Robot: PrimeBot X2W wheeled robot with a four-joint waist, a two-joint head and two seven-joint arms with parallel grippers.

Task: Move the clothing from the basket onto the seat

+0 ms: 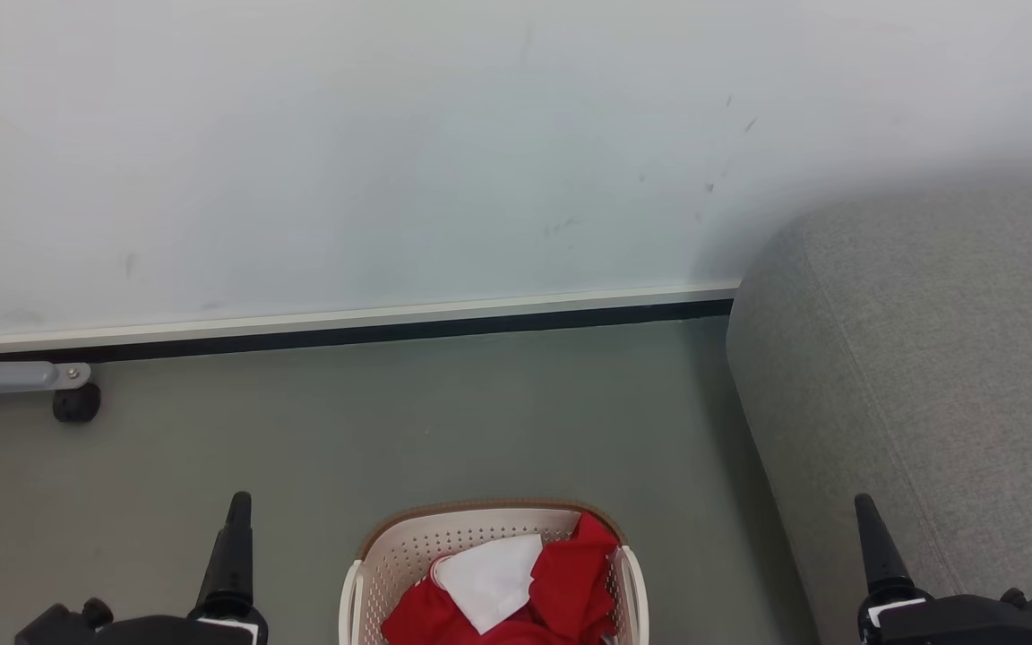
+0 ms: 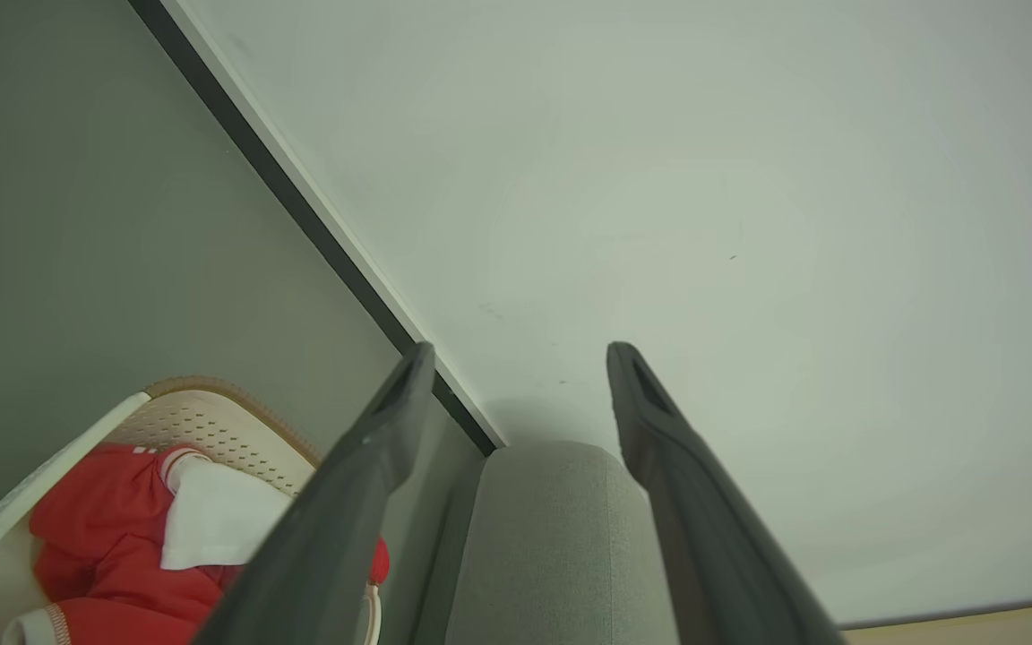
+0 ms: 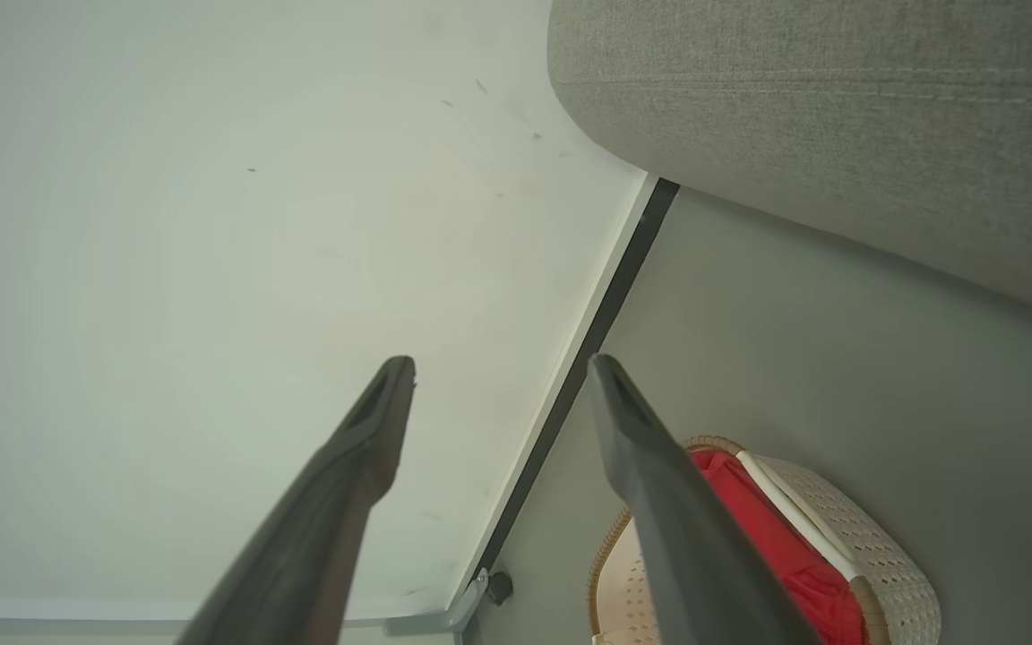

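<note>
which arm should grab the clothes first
Left, probably: the left claw sits nearer the basket of clothes; the right claw is by the sofa. Both are open.

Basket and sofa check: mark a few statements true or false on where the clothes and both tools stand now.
The red clothes lie in the basket. True.
The left tool is shut on a garment. False: it is open, holding nothing.
The sofa stands on the robot's right of the basket. True.
The basket touches the sofa. False: floor shows between them.
The right tool is open and empty. True.
Clothes already lie on the sofa. False: those in view are all in the basket.
</note>
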